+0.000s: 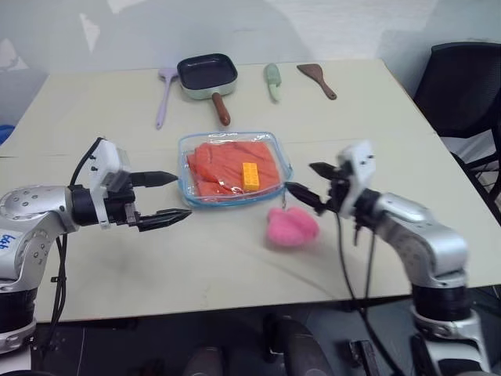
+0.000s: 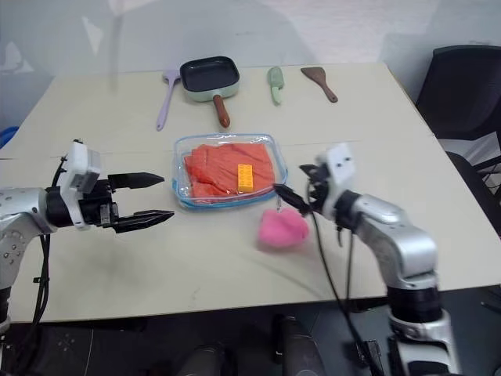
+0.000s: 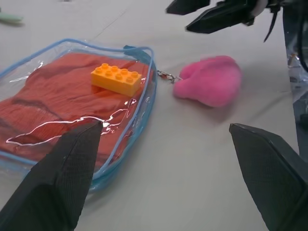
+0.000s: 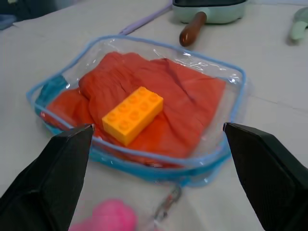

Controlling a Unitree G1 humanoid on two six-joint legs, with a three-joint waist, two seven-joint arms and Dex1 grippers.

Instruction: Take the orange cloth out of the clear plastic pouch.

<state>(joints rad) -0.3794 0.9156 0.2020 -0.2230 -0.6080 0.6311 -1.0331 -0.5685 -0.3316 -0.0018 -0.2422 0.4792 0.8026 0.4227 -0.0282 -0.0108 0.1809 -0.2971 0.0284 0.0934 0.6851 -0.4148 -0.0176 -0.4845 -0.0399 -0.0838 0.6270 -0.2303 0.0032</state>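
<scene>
The orange cloth [image 1: 232,164] lies sealed inside the clear plastic pouch [image 1: 186,149], under a yellow brick [image 1: 250,175]. The left gripper [image 1: 160,197] and right gripper [image 1: 308,182] flank it with fingers apart, likely poised to pin and open it

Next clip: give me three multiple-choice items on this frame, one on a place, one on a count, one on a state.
1. Where is the yellow brick?
A. on the clear plastic pouch, over the orange cloth
B. in the frying pan
C. beside the pink plush ball

2. How many utensils lie beside the pan?
A. one
B. three
C. five

3. How do the left gripper and right gripper stand?
A. both open, empty
B. both shut
C. left holds the cloth

Key: 1 A, the brick sits above the cloth; 2 B, three lie alongside; 3 A, fingers apart, nothing between them.
</scene>
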